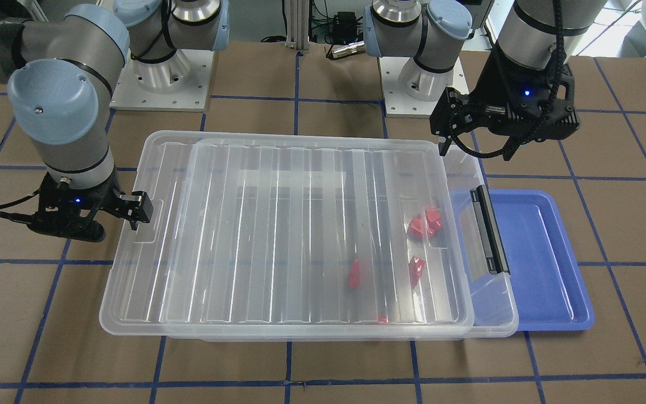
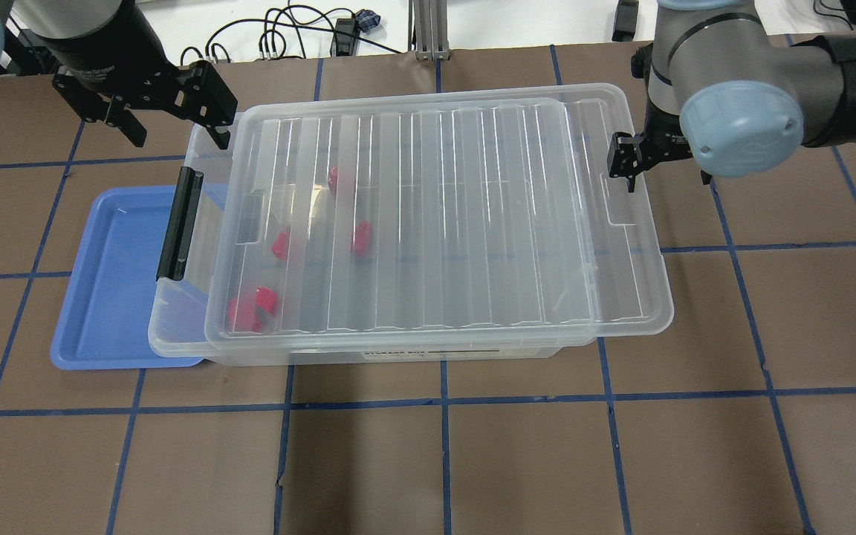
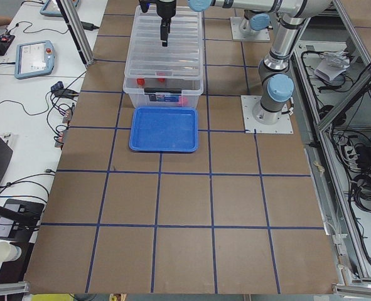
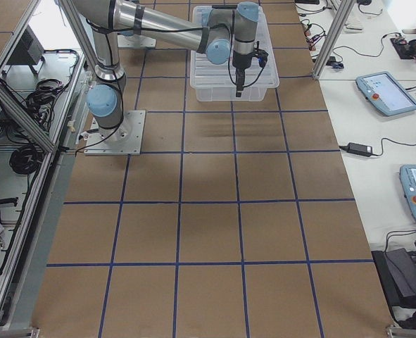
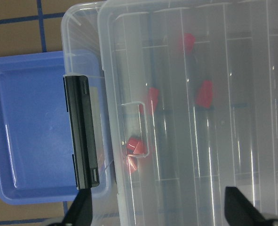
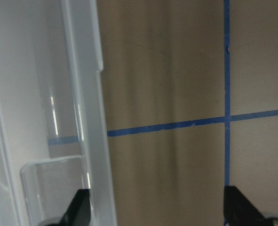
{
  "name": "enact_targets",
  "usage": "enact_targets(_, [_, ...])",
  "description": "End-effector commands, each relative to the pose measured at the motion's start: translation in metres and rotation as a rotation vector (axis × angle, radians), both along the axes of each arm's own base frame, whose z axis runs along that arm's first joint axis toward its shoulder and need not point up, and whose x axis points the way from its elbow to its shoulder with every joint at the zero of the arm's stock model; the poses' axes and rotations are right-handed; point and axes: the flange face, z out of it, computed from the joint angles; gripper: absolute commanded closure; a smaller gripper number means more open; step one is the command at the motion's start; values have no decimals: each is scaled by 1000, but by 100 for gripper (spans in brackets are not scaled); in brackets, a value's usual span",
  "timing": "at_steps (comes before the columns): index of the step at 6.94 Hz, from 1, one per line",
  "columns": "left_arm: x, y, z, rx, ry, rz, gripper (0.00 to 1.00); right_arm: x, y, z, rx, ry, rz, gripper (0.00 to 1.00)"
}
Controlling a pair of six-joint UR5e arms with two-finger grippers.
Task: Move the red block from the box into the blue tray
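The clear box (image 2: 175, 327) stands mid-table. Its ribbed lid (image 2: 435, 223) lies shifted toward my right, baring a strip by the black latch handle (image 2: 179, 223). Red pieces lie inside under the lid: a two-lobed clump (image 1: 425, 223) and lone pieces, one a small faceted red block (image 1: 416, 268), seen also in the left wrist view (image 5: 151, 99). The blue tray (image 1: 541, 252) lies empty against the latch end. My left gripper (image 2: 175, 122) hovers open over the box's far latch corner. My right gripper (image 6: 157, 214) is open, empty, astride the lid's other end edge.
The table is brown board with a blue tape grid. Both arm bases (image 1: 160, 78) stand behind the box. The right arm's elbow (image 2: 740, 126) hangs over the table beside the box. Cables lie past the far edge in the overhead view.
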Motion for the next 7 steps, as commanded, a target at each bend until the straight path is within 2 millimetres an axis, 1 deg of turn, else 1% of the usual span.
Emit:
enact_targets(1, [0, -1, 1, -3, 0, 1, 0, -43, -5, 2, 3, 19, -51, 0])
enact_targets(2, [0, 2, 1, -1, 0, 0, 0, -65, -7, 2, 6, 16, -85, 0])
enact_targets(3, [0, -1, 0, 0, 0, -1, 0, -85, -8, 3, 6, 15, -112, 0])
enact_targets(4, [0, 1, 0, -1, 0, -1, 0, -112, -7, 4, 8, 9, -138, 0])
enact_targets(5, [-1, 4, 2, 0, 5, -1, 0, -126, -7, 3, 21, 2, -113, 0])
enact_targets(6, [-4, 4, -4, 17, 5, -5, 0, -126, -5, 8, 15, 3, -102, 0])
enact_targets(7, [-4, -1, -14, 40, 11, -10, 0, -126, -6, 8, 16, 3, -102, 0])
